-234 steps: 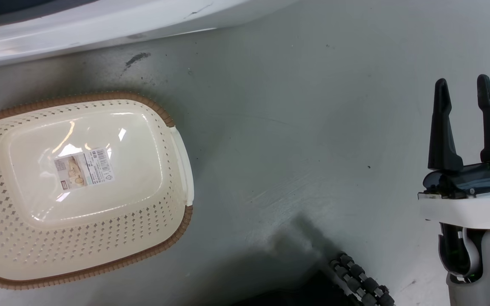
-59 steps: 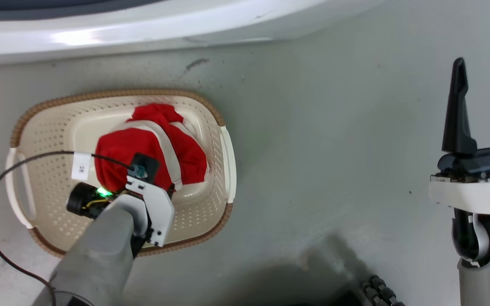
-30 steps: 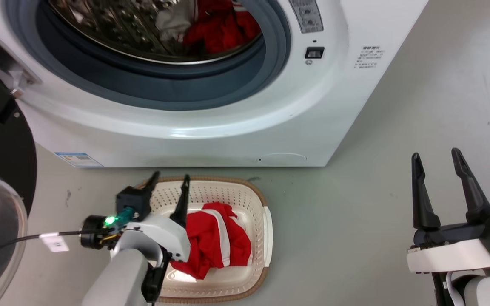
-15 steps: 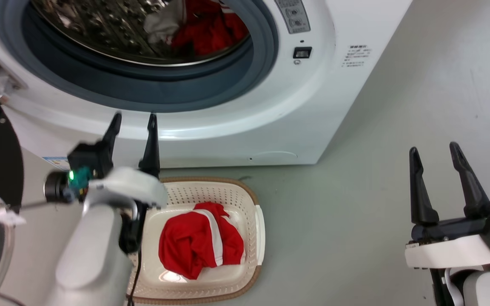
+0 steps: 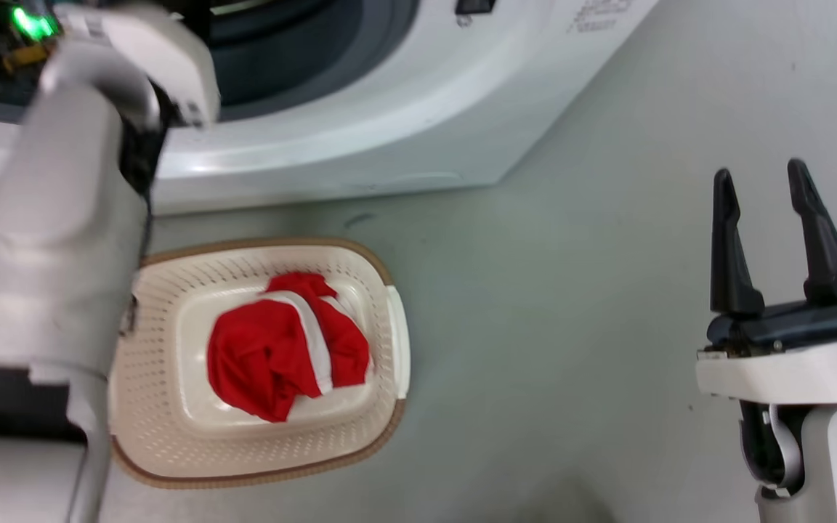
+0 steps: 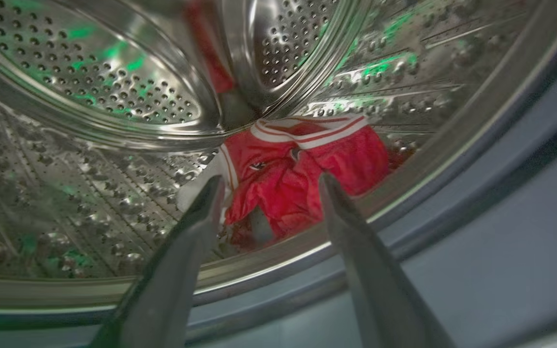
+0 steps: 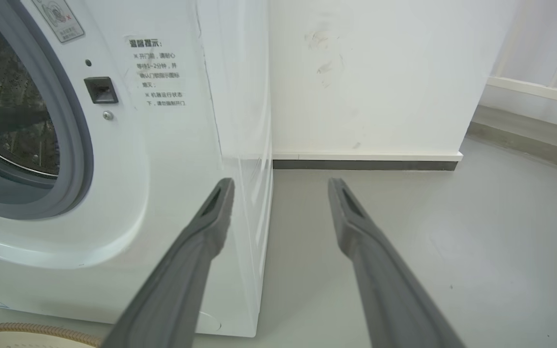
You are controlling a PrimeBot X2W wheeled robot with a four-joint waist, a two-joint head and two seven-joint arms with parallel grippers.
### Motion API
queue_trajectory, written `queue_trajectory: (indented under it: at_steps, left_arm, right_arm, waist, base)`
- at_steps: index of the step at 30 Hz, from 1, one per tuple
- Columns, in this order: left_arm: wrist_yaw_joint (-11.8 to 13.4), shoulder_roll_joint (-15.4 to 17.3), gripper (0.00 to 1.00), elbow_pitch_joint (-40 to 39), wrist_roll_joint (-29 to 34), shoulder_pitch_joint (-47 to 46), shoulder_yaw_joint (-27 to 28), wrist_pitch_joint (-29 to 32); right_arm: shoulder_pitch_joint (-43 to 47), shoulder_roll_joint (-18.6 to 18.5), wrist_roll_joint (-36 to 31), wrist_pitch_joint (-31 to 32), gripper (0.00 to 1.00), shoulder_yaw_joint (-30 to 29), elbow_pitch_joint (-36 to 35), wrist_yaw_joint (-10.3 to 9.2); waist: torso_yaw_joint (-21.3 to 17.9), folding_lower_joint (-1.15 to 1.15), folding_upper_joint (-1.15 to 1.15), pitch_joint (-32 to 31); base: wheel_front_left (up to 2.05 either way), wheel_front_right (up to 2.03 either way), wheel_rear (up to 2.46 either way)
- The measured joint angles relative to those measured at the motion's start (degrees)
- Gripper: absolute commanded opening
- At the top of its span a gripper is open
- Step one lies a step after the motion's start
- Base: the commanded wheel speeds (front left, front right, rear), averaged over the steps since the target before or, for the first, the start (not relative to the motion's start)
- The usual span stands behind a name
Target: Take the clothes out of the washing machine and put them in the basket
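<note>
One red garment with white stripes (image 5: 280, 349) lies crumpled in the cream basket (image 5: 164, 428) on the floor before the washing machine (image 5: 360, 131). Another piece of the clothes, a red jersey with white trim (image 6: 307, 164), lies low in the perforated steel drum (image 6: 90, 87). My left gripper (image 6: 270, 180) is open at the drum's mouth, pointing at that jersey and apart from it. My left forearm (image 5: 62, 218) rises past the basket toward the machine's opening. My right gripper (image 5: 760, 181) is open and holds nothing, out over the bare floor to the right.
The grey rubber gasket (image 6: 476, 232) rings the drum below my left fingers. In the right wrist view the machine's front (image 7: 162, 145) stands at left, a white wall (image 7: 380, 72) behind, grey floor (image 7: 476, 217) at right, and the basket's brown rim (image 7: 17, 331) at the bottom left.
My left gripper has gone up from the basket to the drum's mouth, leaving the red garment in the basket. The head camera has tilted down. The right gripper stays open.
</note>
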Motion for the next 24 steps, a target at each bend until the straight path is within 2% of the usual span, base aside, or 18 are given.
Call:
queue_trajectory:
  at_steps: [7,12,15,19,24]
  left_arm:
    - [-0.9,1.9,1.00,6.8,0.3,-13.8,-3.1,8.1]
    - [-1.2,2.3,1.00,10.6,-2.3,-21.0,-5.9,16.0]
    - [-1.2,2.6,1.00,11.5,-5.7,-24.5,-7.6,21.1]
    - [-1.2,4.8,1.00,12.7,-8.9,-27.8,-9.6,27.0]
    - [-1.2,7.0,1.00,14.3,-10.1,-30.7,-11.5,30.3]
  right_arm:
    - [-2.6,0.0,2.5,0.0,1.00,1.7,-1.2,0.00]
    - [-3.2,0.0,4.0,0.0,1.00,2.4,-1.6,0.00]
    - [-3.7,0.0,4.6,0.0,1.00,2.5,-1.8,0.00]
    - [-3.9,0.0,5.4,0.0,1.00,2.8,-1.9,0.00]
    - [-4.7,0.0,6.0,0.0,1.00,3.0,-2.1,0.00]
  waist:
    - [-3.6,0.01,0.00,6.2]
    - [-5.9,0.01,0.00,9.9]
    - [-7.0,0.01,0.00,11.9]
    - [-8.3,0.01,0.00,14.1]
    - [-9.8,0.00,0.00,16.2]
  base:
    - [0.00,0.00,0.00]
    - [0.00,0.00,0.00]
    - [0.00,0.00,0.00]
    - [0.00,0.00,0.00]
    - [0.00,0.00,0.00]
